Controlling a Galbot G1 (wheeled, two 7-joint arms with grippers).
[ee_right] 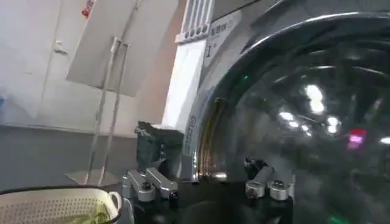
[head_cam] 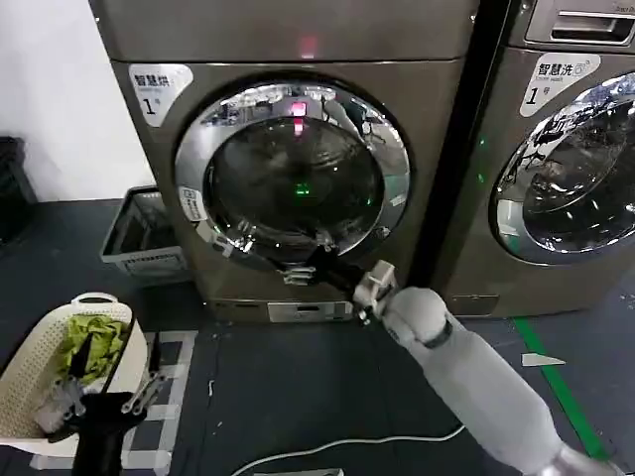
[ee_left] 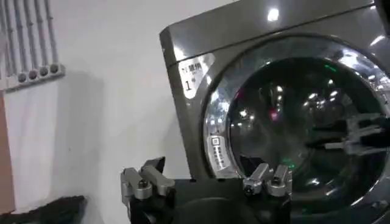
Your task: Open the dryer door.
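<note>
The grey dryer (head_cam: 298,40) has a round chrome-rimmed glass door (head_cam: 293,174) that lies flush with its front. My right gripper (head_cam: 260,254) reaches to the bottom of the door rim. In the right wrist view it (ee_right: 207,176) is open, its fingers either side of the chrome rim (ee_right: 204,140); whether they touch it I cannot tell. My left gripper (head_cam: 114,372) hangs open and holding nothing low at the near left, away from the door. The left wrist view shows it (ee_left: 206,176) facing the door (ee_left: 292,122).
A white basket (head_cam: 30,347) with green cloth (head_cam: 94,342) sits beside the left gripper. A grey crate (head_cam: 139,233) stands left of the dryer. A second machine (head_cam: 571,149) stands at the right. A white cable (head_cam: 337,446) and a green tape line (head_cam: 546,367) lie on the dark floor.
</note>
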